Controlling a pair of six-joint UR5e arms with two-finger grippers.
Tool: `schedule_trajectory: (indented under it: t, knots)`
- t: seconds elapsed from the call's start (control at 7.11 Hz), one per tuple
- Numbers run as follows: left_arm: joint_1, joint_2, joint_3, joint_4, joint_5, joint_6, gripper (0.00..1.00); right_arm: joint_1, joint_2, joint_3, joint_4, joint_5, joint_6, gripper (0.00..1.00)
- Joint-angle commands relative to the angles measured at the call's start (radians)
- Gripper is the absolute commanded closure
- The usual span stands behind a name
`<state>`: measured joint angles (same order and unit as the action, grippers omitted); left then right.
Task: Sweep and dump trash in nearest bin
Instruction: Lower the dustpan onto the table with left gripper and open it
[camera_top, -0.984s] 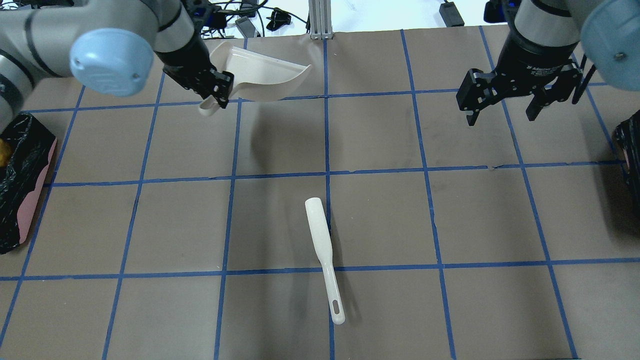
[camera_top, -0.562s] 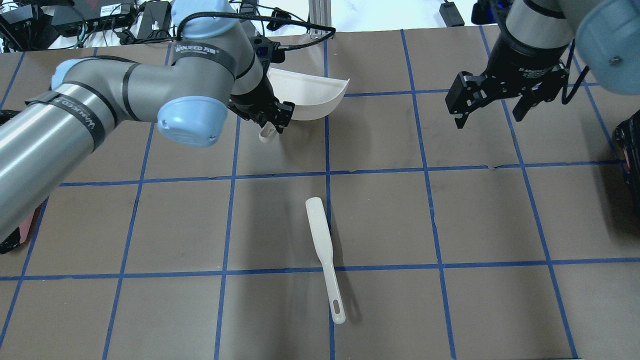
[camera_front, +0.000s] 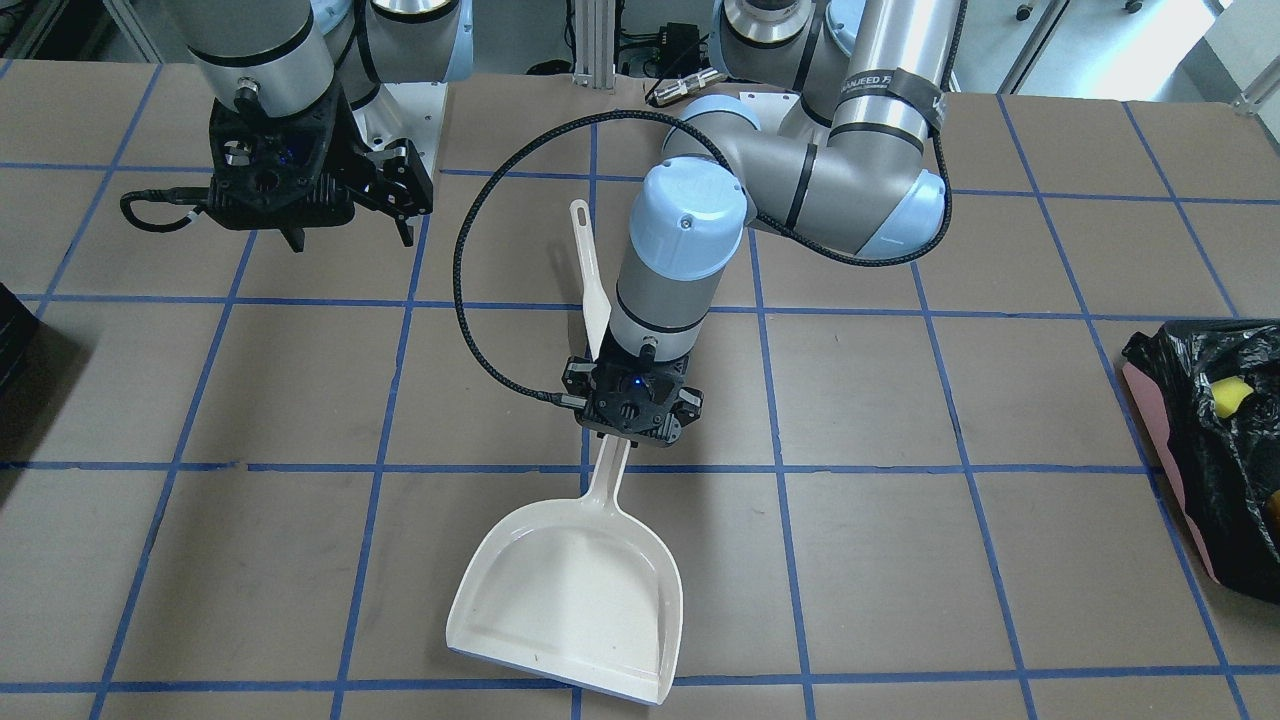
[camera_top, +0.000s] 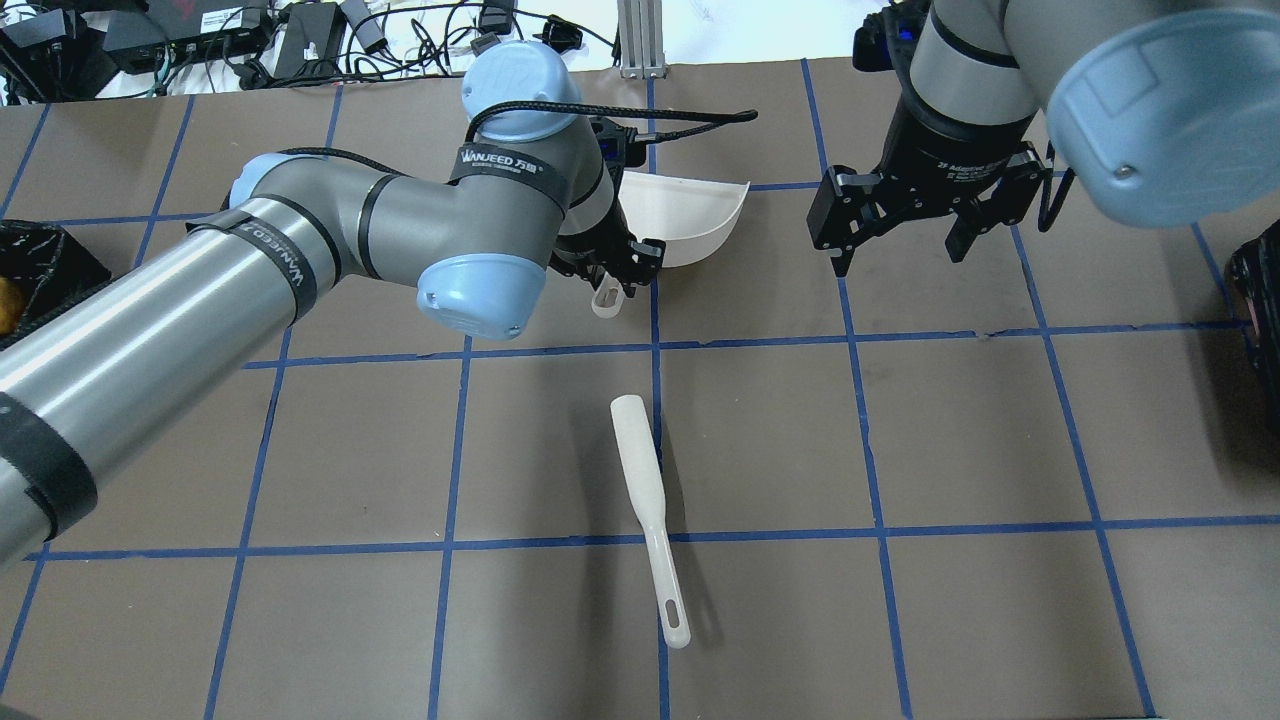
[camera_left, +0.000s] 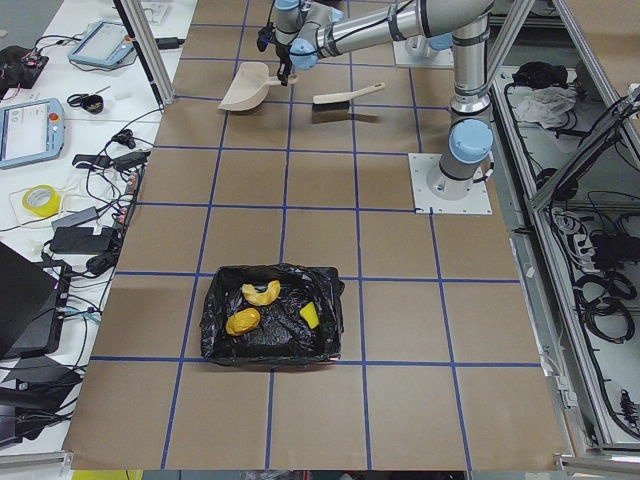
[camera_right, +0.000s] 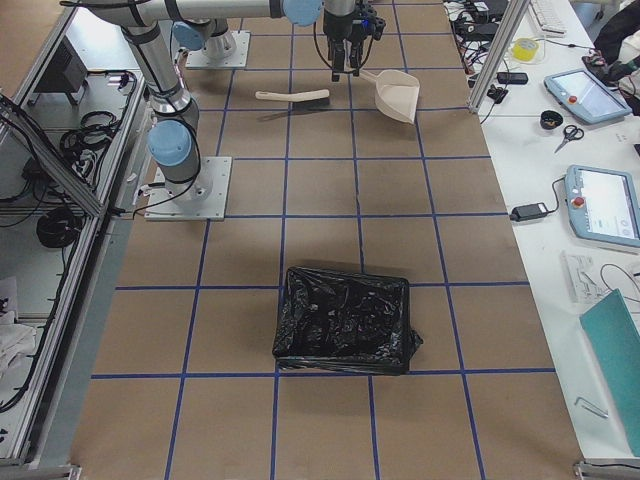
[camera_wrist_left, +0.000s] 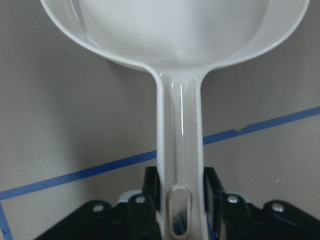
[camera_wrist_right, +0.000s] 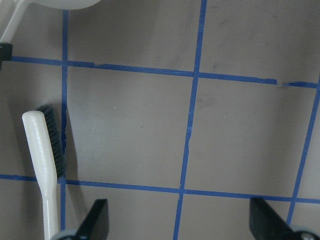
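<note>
The trash (camera_left: 243, 321) lies inside the bin (camera_left: 212, 335), low in the left-side view: golden-brown lumps and a paler yellow piece on the crinkled black liner, though that view is too small to count them for certain. The bin stands against the left edge of the overhead frame, partly cut off by it, with the left arm's long body right beside it. The dustpan (camera_front: 570, 600) sits at centre-bottom of the front-facing frame, its long axis running up and down, the open mouth toward the bottom edge and the handle toward the top. The left gripper (camera_front: 635, 410) is clamped on that handle, fingers (camera_wrist_left: 150, 187) pressing it from both sides. The brush (camera_top: 645, 500) lies loose on the table (camera_top: 1000, 430), roughly vertical in the overhead frame, its hanging-hole end lowest, with free space on every side. The right gripper (camera_top: 897, 262) hangs at upper right with its fingers spread and holding nothing. The table is covered in brown paper taped into blue squares.
</note>
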<state>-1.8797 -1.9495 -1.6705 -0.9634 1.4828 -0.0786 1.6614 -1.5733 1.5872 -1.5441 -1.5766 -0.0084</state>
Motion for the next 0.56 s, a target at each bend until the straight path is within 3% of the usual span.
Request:
schedule_trajectory:
  t: [0.0, 0.42]
  knots:
    - [-0.025, -0.026, 0.0, 0.02, -0.001, -0.048, 1.0, 0.001, 0.002, 0.0, 0.002, -0.006, -0.007, 0.0]
    - [-0.036, -0.042, 0.001, 0.029, -0.003, -0.116, 1.0, 0.0, 0.001, -0.003, 0.019, -0.002, -0.039, 0.0]
